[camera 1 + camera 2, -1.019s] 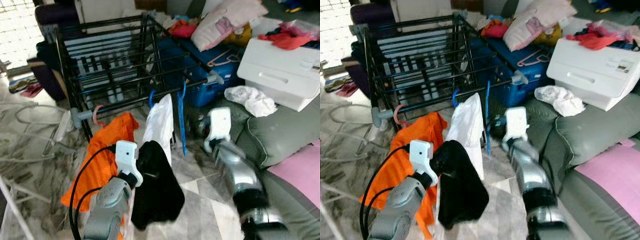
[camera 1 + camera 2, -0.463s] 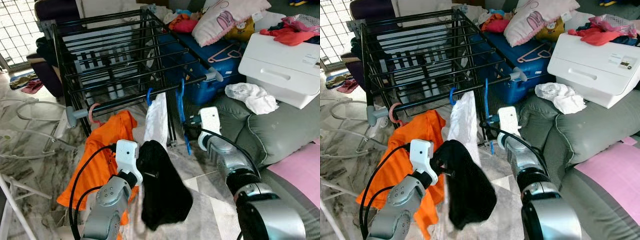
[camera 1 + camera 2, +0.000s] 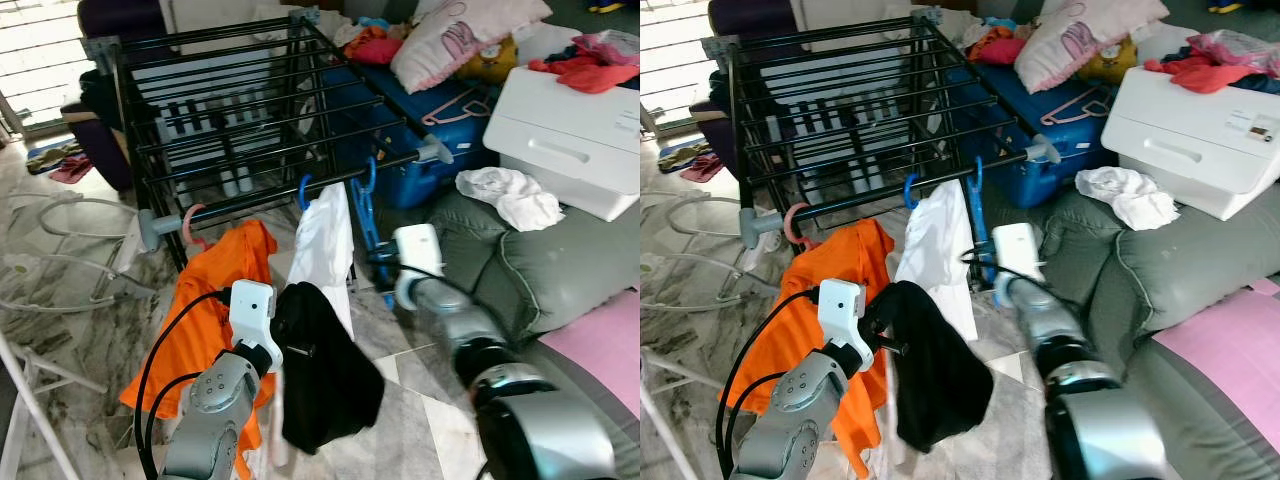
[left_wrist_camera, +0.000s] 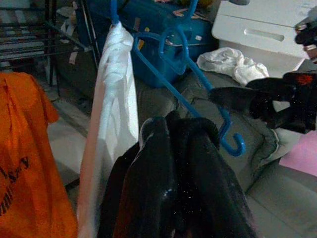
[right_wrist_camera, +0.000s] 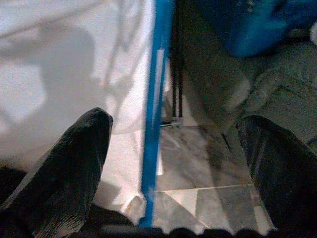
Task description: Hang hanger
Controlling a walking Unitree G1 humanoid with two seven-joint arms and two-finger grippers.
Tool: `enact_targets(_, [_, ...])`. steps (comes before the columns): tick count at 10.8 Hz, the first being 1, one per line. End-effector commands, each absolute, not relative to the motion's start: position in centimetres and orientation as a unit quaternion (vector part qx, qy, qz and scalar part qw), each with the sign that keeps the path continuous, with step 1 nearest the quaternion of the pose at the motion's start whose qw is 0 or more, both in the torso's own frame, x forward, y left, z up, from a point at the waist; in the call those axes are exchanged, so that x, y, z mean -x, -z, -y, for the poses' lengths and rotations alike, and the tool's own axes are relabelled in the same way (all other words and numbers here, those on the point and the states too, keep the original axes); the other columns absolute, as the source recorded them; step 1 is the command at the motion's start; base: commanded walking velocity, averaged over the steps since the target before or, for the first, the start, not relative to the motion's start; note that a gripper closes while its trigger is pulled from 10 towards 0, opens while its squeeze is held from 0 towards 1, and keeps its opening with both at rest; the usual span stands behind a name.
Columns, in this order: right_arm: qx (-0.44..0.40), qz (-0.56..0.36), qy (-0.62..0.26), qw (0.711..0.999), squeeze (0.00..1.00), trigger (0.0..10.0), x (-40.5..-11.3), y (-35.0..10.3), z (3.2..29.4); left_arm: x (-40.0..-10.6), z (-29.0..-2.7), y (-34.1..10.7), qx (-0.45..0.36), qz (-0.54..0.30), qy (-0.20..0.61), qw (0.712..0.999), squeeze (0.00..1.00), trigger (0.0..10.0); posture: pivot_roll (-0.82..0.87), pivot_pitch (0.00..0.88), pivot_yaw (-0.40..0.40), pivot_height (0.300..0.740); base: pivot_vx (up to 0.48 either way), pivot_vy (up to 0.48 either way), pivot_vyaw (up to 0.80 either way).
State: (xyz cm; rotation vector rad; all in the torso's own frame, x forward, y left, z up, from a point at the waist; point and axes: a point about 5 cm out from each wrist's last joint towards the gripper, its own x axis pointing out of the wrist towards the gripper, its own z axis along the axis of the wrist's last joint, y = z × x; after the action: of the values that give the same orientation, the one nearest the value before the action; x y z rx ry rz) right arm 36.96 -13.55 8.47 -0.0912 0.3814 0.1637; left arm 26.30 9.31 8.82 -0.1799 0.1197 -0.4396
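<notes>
An empty blue hanger [image 3: 368,225] hangs by its hook from the front rail of the black drying rack [image 3: 250,110], beside a white garment [image 3: 325,250] on another blue hanger. My right gripper [image 5: 173,129] is open, its fingers [image 5: 74,158] spread either side of the blue hanger's bar [image 5: 156,99] without touching it. My left gripper [image 3: 285,335] is low in front of the rack, shut on a black garment [image 3: 325,370] that drapes over it and hides its fingers. An orange shirt [image 3: 215,290] hangs on a pink hanger at the rail's left end.
A grey sofa [image 3: 560,260] stands to the right with a white box [image 3: 570,130] and a white cloth [image 3: 510,195] on it. A blue suitcase [image 3: 420,130] lies behind the rack. White wire frames [image 3: 60,260] lie on the marble floor at left.
My right gripper has moved down to the blue hanger, which now sits between its fingers. The black garment has swung a little in my left gripper. The camera has shifted slightly.
</notes>
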Motion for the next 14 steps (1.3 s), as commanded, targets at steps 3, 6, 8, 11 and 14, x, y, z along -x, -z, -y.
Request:
enact_targets(3, [0.064,-0.175,-0.119,0.975,0.00,10.0,-37.5,-9.5,12.7,-26.6,-9.0,-9.9,0.082,-0.042,0.225,0.970,0.00,10.0,0.00,0.000,0.022,0.740,0.000,0.000,0.00])
enact_targets(6, [0.077,-0.176,-0.150,0.970,0.00,10.0,-38.0,-10.4,11.8,-25.9,-9.3,-9.6,0.079,-0.052,0.219,0.971,0.00,10.0,0.03,0.006,0.010,0.740,0.000,0.000,0.00])
enact_targets(8, [0.081,-0.175,-0.154,0.969,0.00,10.0,-38.2,-10.7,11.3,-25.4,-9.9,-9.6,0.075,-0.056,0.212,0.973,0.00,10.0,0.06,0.026,0.012,0.740,0.000,0.000,0.00])
enact_targets(11, [0.089,-0.172,-0.126,0.973,0.00,10.0,-38.5,-11.1,12.3,-24.7,-10.7,-9.7,0.068,-0.061,0.208,0.974,0.00,10.0,0.10,0.047,0.019,0.740,0.000,0.000,0.00])
enact_targets(14, [0.076,-0.177,-0.108,0.975,0.00,10.0,-38.7,-11.4,13.4,-23.1,-12.4,-9.8,0.055,-0.079,0.189,0.977,0.00,10.0,0.17,0.093,0.016,0.740,0.000,0.000,0.00])
